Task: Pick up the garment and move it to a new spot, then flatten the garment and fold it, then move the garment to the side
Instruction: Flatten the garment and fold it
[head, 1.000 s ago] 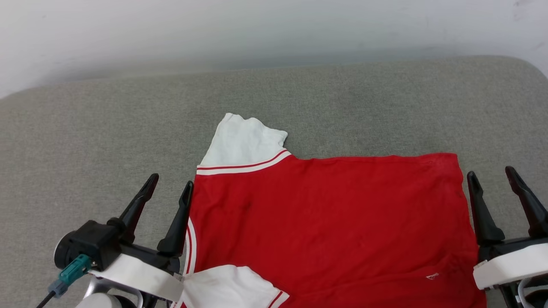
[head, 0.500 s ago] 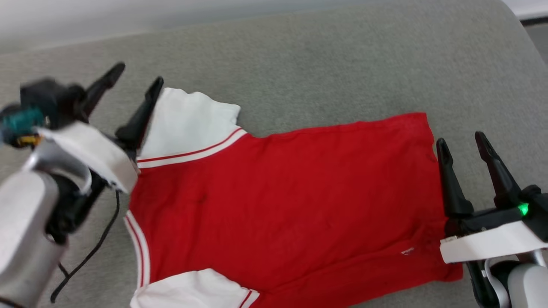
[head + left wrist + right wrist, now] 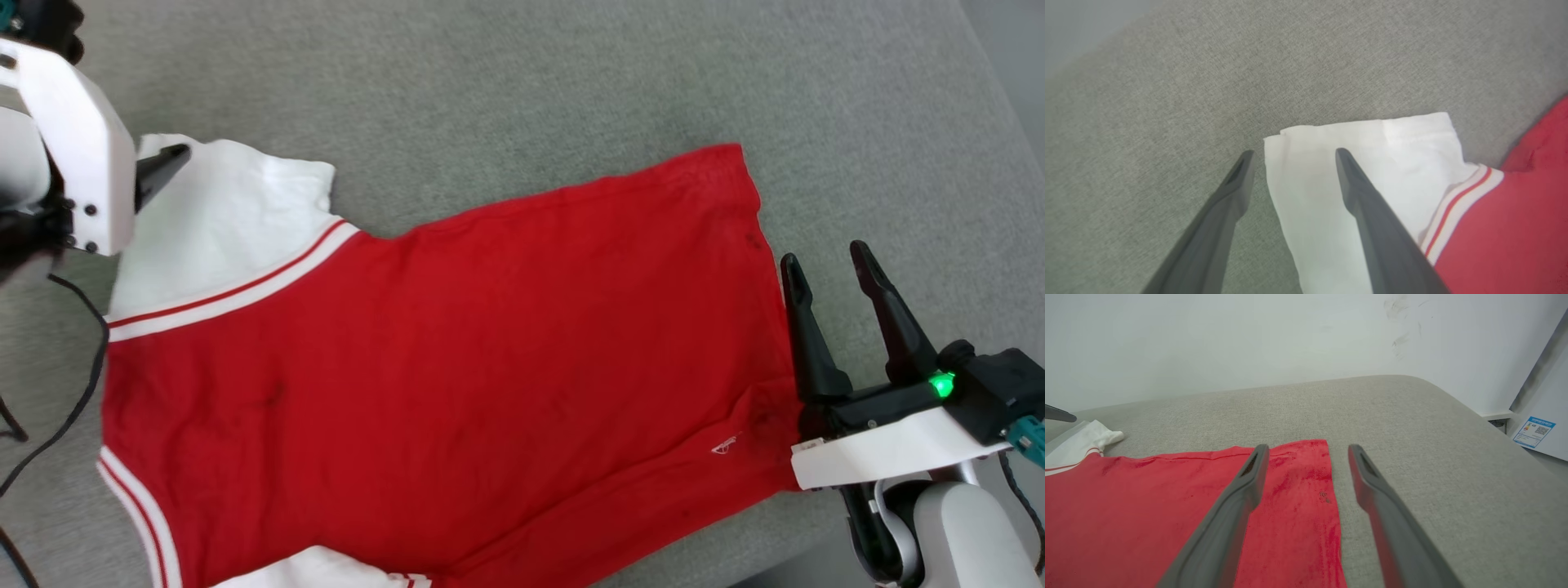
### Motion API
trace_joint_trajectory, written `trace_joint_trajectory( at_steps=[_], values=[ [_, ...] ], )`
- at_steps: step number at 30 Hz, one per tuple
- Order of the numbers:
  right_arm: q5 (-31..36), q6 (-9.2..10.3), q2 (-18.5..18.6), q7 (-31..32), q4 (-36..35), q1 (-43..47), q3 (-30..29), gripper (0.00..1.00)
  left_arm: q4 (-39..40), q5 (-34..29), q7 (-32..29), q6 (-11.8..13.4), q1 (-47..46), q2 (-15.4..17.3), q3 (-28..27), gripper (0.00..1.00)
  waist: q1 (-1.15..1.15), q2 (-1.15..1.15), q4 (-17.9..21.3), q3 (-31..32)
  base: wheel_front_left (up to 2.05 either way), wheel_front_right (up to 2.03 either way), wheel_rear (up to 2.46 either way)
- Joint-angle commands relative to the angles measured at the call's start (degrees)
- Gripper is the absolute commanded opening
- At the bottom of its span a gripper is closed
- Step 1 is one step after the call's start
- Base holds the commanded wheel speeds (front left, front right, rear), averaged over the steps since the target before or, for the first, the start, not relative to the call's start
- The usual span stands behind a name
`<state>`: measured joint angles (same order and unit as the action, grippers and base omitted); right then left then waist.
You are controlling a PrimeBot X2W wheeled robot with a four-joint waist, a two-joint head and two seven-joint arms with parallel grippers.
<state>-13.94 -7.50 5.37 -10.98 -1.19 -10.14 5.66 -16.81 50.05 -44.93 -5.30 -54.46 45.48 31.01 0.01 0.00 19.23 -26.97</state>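
The garment (image 3: 457,343), a red jersey with white sleeves and striped trim, lies spread flat on the grey cushion (image 3: 531,73). My left gripper (image 3: 1294,155) is open above the far white sleeve (image 3: 1372,139); one finger is over the sleeve and the other over bare cushion, so the sleeve's side edge lies between them. In the head view a white wrist plate hides most of it, leaving one dark fingertip (image 3: 167,159) over the sleeve. My right gripper (image 3: 829,261) stands open at the hem's edge. Its fingers (image 3: 1249,486) are short of the hem's far corner and hold nothing.
The grey cushion falls away at its right edge (image 3: 992,106). A pale wall (image 3: 1208,335) rises behind it. A white panel with a blue label (image 3: 1533,430) stands off the right end. A black cable (image 3: 77,400) hangs beside the garment's left side.
The head camera has tipped down and turned, shifting the whole picture. My left arm has reached forward from the collar side to the far sleeve. The right gripper stays by the hem, and both stay open.
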Motion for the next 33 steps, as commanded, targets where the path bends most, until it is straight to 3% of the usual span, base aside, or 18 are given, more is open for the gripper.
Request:
trace_joint_trajectory(
  at_steps=[1, 6, 11, 12, 13, 15, 25, 33],
  values=[
    [-0.18, 0.02, -0.45, -0.43, 0.47, -1.0, 0.15, 1.0, -0.64, -0.03, -1.7, 0.89, -1.51, 0.48, 0.14, 1.0, -0.01, 0.0, 1.26, -1.58, 0.0, 0.0, 0.0],
    [-0.97, 0.02, -0.98, -1.21, 1.56, -1.66, 0.59, 1.0, -2.15, -3.23, -5.38, 1.67, -3.15, 2.16, 2.57, 1.0, -0.01, 0.0, 1.99, -3.32, 0.0, 0.0, 0.0],
    [-0.95, 0.02, -1.15, -1.8, 2.0, -2.05, 0.48, 1.0, -4.21, -2.58, -6.53, 2.21, -1.24, 1.03, 3.63, 1.0, -0.01, 0.0, 2.12, -4.15, 0.0, 0.0, 0.0],
    [-0.82, 0.02, -1.15, -1.83, 2.1, -2.12, 0.46, 1.0, -4.51, -1.76, -7.4, 2.19, -0.47, 0.58, 3.82, 0.44, -0.01, 0.0, 2.07, -4.17, 0.0, 0.0, 0.0],
    [-0.72, 0.02, -1.13, -1.8, 2.18, -2.2, 0.38, 1.0, -4.53, -0.85, -8.15, 2.06, 0.33, 0.27, 3.95, 0.0, -0.01, 0.0, 1.98, -4.16, 0.0, 0.0, 0.0],
    [-0.48, 0.02, -0.94, -1.68, 2.3, -2.25, 0.22, 1.0, -4.19, 0.16, -8.23, 1.76, 1.14, -0.1, 3.85, 0.0, -0.01, 0.0, 1.71, -4.07, 0.0, 0.0, 0.0],
    [-0.86, 0.02, 3.65, 3.14, 1.56, -2.88, 0.61, 1.0, -2.01, -1.33, 4.08, 0.62, 1.17, -1.85, 1.57, 0.0, -0.01, 0.0, -1.44, -0.05, 0.0, 0.0, 0.0],
    [-1.41, 0.02, 12.11, 17.26, -0.85, -3.95, 0.43, 1.0, 4.52, -1.28, 13.14, -1.1, 4.69, -2.95, 1.85, 0.0, -0.01, 0.0, -6.52, 5.01, 0.0, 0.0, 0.0]
  ],
)
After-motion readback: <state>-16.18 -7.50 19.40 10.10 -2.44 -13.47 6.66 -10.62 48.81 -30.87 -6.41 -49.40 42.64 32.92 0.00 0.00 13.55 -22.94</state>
